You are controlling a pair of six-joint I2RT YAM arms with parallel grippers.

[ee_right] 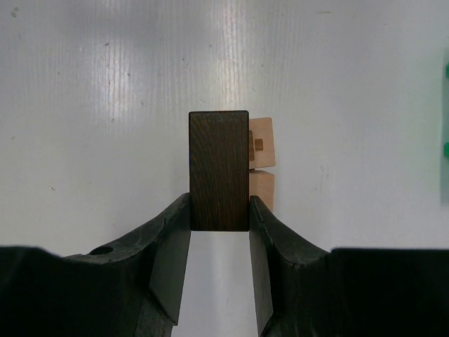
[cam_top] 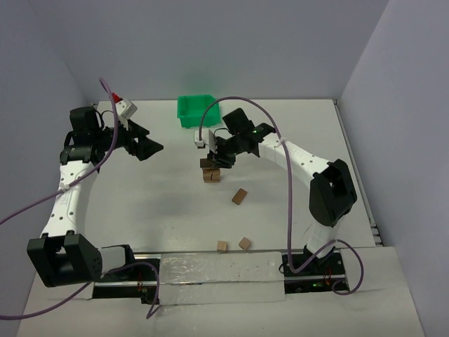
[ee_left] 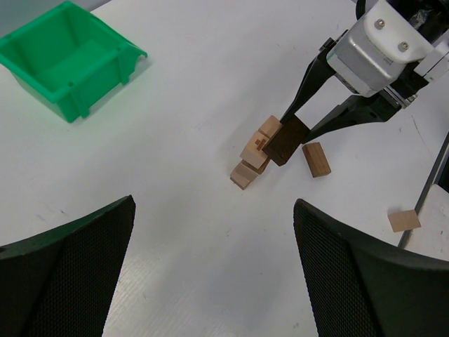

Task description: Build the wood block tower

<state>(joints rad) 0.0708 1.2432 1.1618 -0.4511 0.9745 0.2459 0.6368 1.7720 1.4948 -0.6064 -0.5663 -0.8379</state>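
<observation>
Clamped between right jaws: one dark brown bar [ee_right: 219, 172], held by its two long flat sides near the lower end, most of its length sticking out past the tips. Grip looks square, no tilt seen in the wrist view.

Wood block tower [cam_top: 210, 172] sits mid-counter, in front of the green bin [cam_top: 195, 111] and well apart from it. So far it is a low, stepped cluster of tan pieces. The dark bar hangs right against its side. Touching or a hair off, cannot tell.

Handling, as I judge it: small dry wood, light, rigid, will not crush. Faces smooth, so a flat-on-flat pinch on opposite sides is the hold to use, never corners. The stack is loose, nothing binding it, so a sideways nudge from bar or finger would likely scatter it.

Left jaws: spread wide, nothing between them, parked high at the far left, well clear of the work.

Around: loose tan block [ee_left: 316, 159] just beside the stack on my right finger's side, the closest thing to foul on. Two more tan blocks close to the counter [cam_top: 140, 210] front edge.
</observation>
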